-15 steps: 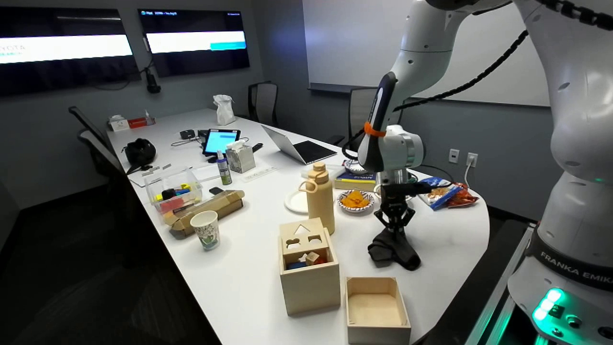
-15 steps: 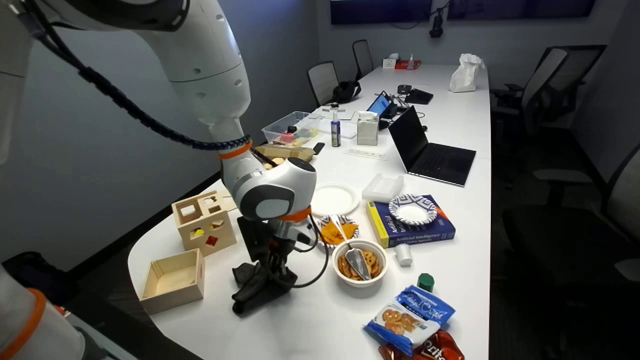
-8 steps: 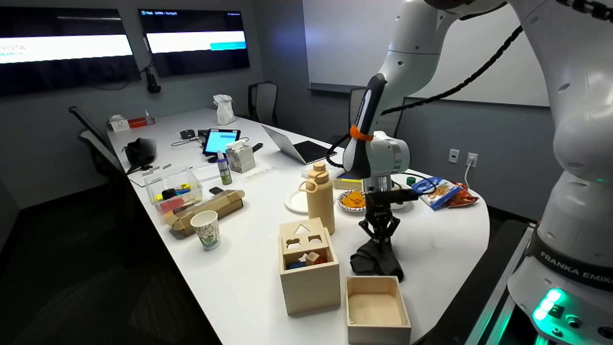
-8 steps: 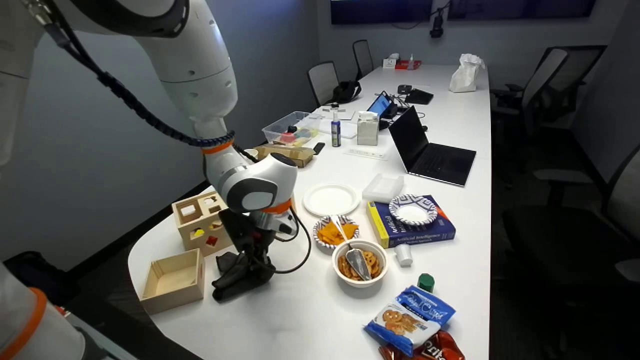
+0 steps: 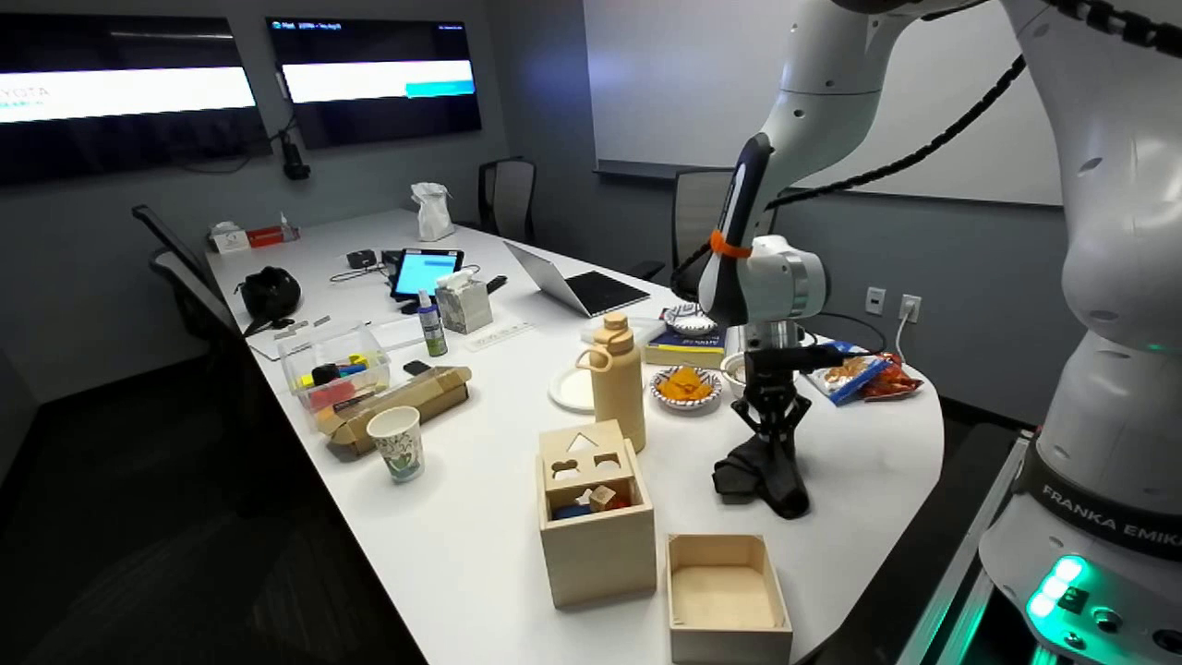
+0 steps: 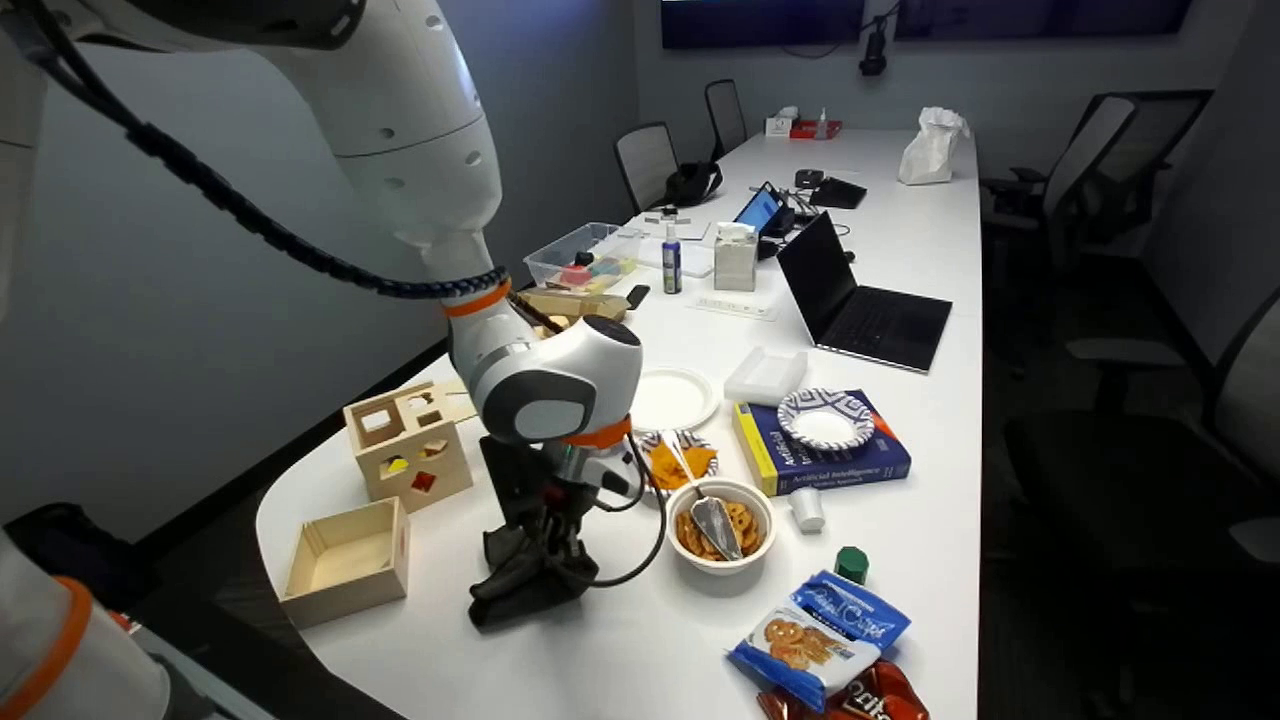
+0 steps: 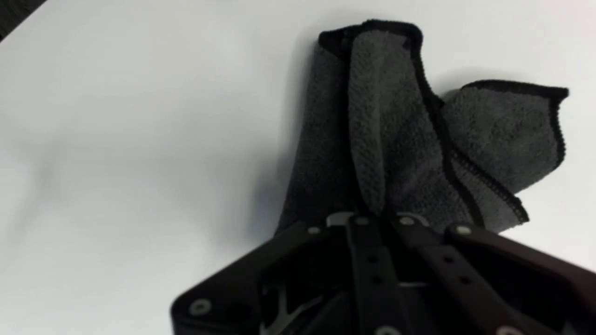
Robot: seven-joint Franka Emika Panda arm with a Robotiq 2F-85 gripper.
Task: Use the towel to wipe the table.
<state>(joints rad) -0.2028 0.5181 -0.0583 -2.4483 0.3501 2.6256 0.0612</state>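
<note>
The towel [image 7: 400, 125] lay in loose folds on the table [image 7: 139, 232] beneath my claw [image 7: 382, 221], which was clamped on a gathered ridge of it, a hold I judged would let soft fabric, not the claw itself, rub the surface.

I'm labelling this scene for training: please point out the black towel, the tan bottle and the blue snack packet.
The black towel [image 7: 409, 135], wrist view: middle of its folded fabric.
The tan bottle [image 5: 619, 392], in an exterior view: side of its body.
The blue snack packet [image 6: 822, 638], in an exterior view: its printed front.
</note>
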